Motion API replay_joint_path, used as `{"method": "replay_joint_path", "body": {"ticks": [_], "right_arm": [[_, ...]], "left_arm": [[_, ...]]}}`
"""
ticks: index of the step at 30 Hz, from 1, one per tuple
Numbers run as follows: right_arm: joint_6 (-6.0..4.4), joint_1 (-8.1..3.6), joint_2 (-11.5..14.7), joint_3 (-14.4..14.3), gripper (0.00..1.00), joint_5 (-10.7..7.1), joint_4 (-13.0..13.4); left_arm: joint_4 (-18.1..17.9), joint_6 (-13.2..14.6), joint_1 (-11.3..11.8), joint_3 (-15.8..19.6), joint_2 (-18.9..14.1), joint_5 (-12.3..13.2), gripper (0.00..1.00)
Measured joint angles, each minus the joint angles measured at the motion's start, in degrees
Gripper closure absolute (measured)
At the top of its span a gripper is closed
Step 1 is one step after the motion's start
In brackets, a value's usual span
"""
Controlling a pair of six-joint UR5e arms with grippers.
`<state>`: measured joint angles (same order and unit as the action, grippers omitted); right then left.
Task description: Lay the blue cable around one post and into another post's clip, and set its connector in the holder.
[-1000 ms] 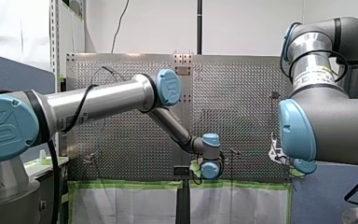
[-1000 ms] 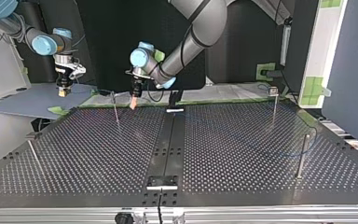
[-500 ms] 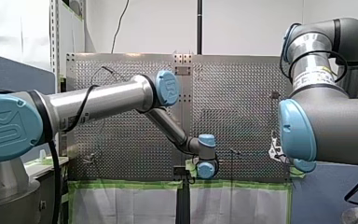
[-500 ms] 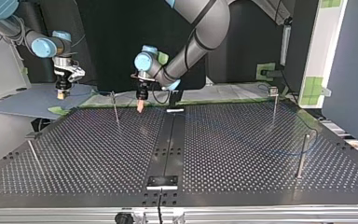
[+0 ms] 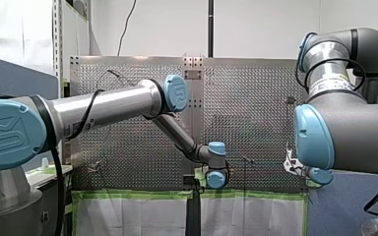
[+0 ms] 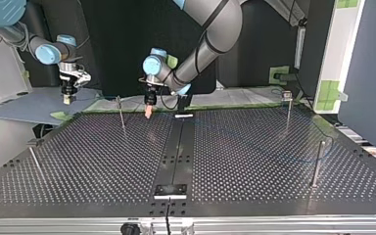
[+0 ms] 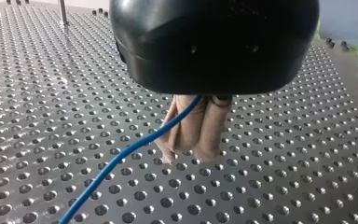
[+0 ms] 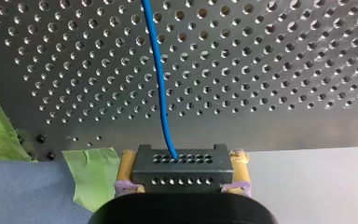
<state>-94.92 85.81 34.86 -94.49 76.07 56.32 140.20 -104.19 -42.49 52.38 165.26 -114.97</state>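
Perforated metal tabletop (image 6: 254, 196) lies under both arms, and across it runs the single blue cable (image 7: 121, 158). It looks thin, light and limp, so it will likely droop wherever nothing holds it and slip through a loose pinch. It seems best steered by holding the rigid end and a spot along the cord, with light tension between them. The rigid end is one black connector (image 8: 179, 172), a small block with rows of holes. It is clamped between the yellowish pads of the right gripper (image 8: 182, 156), off the table's edge over green tape (image 8: 91, 175). The cord leaves it out over the plate. Further along, the left gripper (image 7: 189, 156) has its beige pads pressed together on the cord, just above the plate near the far edge in the top view. From there a faint run of cable trails towards that view's right. Four upright posts (image 6: 121, 113) stand on the plate, two on each side. Two small brackets (image 6: 171, 190) sit on the centre strip, and which one is the holder cannot be told.
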Motion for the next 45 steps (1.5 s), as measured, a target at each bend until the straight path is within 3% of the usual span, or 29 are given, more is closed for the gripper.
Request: {"method": "replay_joint_path", "body": {"ticks": [19,22,24,25,26,27,28,30,31,32,36,45], "right_arm": [[-1.01,-0.29,-0.3,4.6,1.0,-0.47,-1.8],[-0.94,-0.31,-0.4,4.7,1.0,-0.51,-2.1],[-0.97,-0.35,-0.4,4.7,1.0,-0.51,-2.1],[-0.99,-0.38,-0.4,4.7,1.0,-0.52,-2.1],[-1.0,-0.39,-0.4,4.7,1.0,-0.52,-2.2],[-0.99,-0.4,-0.4,4.7,1.0,-0.52,-2.2],[-0.99,-0.4,-0.5,4.7,1.0,-0.51,-2.3],[-1.02,-0.4,-0.5,4.7,1.0,-0.5,-2.5],[-1.04,-0.41,-0.5,4.7,1.0,-0.5,-2.6],[-1.06,-0.41,-0.5,4.7,1.0,-0.51,-2.6],[-1.19,-0.42,-0.6,4.7,1.0,-0.95,-2.8],[-1.69,-0.42,-0.8,4.7,1.0,-1.65,-3.5]], "left_arm": [[0.3,0.0,0.2,-0.5,0.0,0.0,1.0],[0.3,0.0,0.2,-0.4,-0.1,0.2,0.94],[0.3,-0.1,0.1,-0.3,-0.1,0.5,0.76],[0.3,-0.2,0.1,-0.2,-0.1,0.9,0.76],[0.3,-0.3,0.1,-0.2,-0.1,1.3,0.64],[0.3,-0.5,0.1,-0.2,-0.1,1.7,0.44],[0.3,-0.8,0.0,-0.1,-0.1,2.3,0.44],[0.3,-1.6,0.0,0.0,-0.2,3.3,0.12],[0.5,-2.0,0.0,0.0,-0.3,3.9,0.12],[0.6,-2.2,0.0,0.1,-0.5,4.5,0.0],[1.7,-2.4,-0.3,0.6,-1.5,6.4,0.0],[6.2,1.8,-0.3,4.8,-5.5,11.2,0.0]]}}
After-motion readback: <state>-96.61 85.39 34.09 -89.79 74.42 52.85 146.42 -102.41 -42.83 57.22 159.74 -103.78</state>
